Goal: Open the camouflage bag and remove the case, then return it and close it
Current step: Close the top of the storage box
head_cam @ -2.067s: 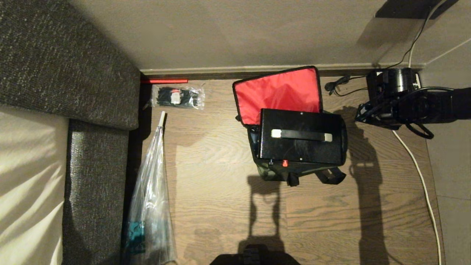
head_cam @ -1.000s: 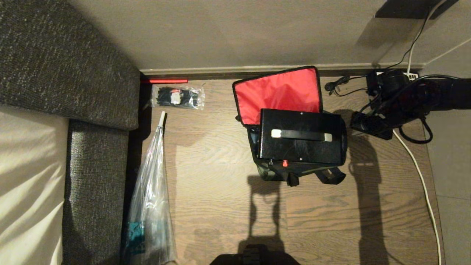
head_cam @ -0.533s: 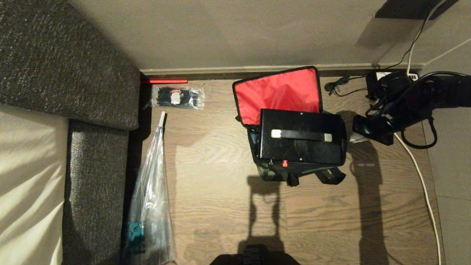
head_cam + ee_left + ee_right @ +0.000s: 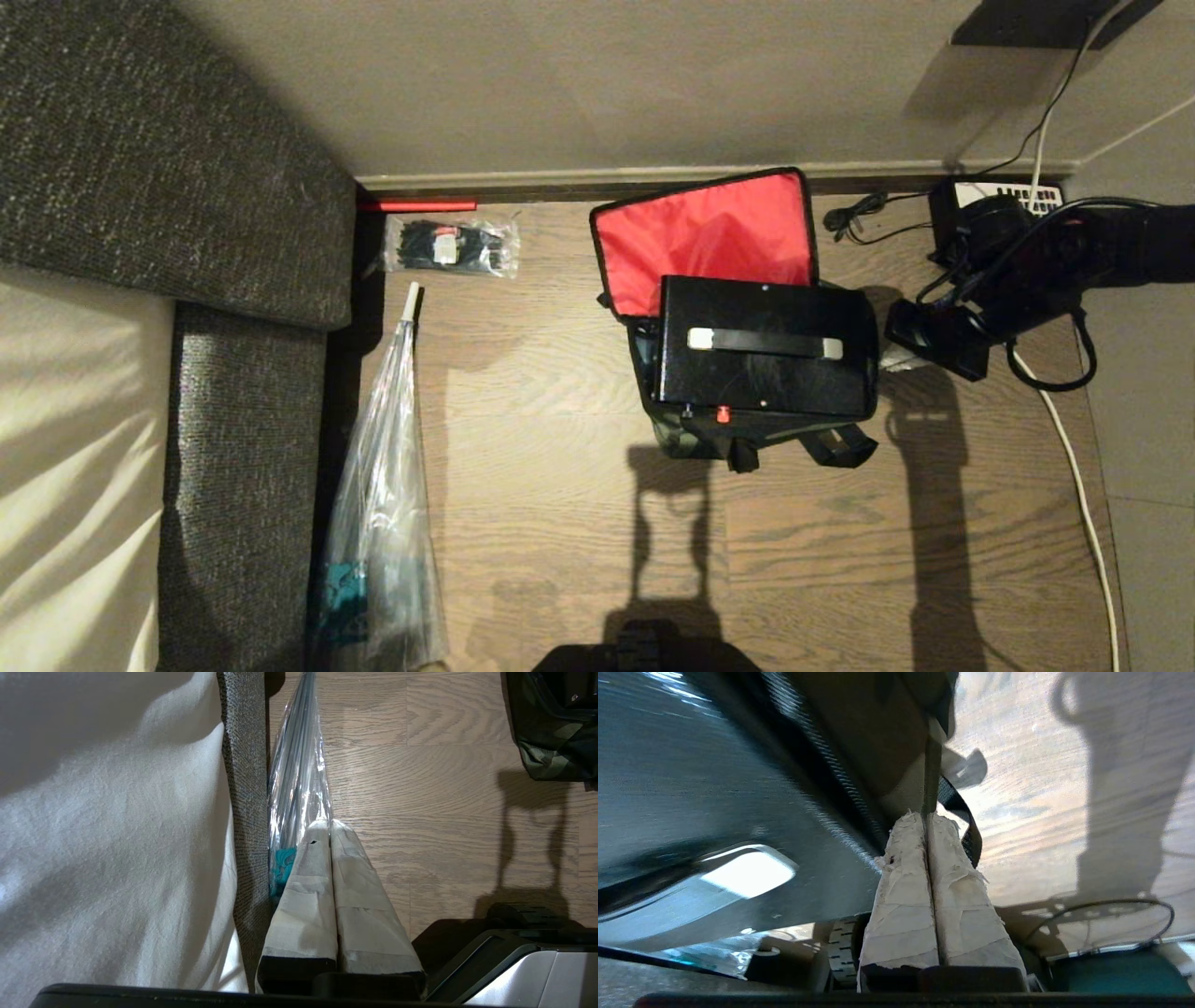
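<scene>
Plastic-wrapped umbrella (image 4: 383, 485) is lying along the sofa at the left, where the left gripper (image 4: 331, 826) is parked, its 2 fingers pressed together on nothing. Centre-right, the case (image 4: 761, 350) is sitting in the camouflage bag (image 4: 691, 439), red-lined flap (image 4: 705, 233) standing open. Right gripper (image 4: 928, 819) is reaching in low from the right beside the case's end with fingers pinched together; closing probably means steadying the case fully down before folding the flap.

Case in the open bag, on the floor by the wall

The case (image 4: 766, 347) is set in the camouflage bag (image 4: 709, 439), whose flap is leaned back toward the wall; the right gripper (image 4: 898, 357) is placed just beside the case's right end, a sofa (image 4: 168, 187) far left.
</scene>
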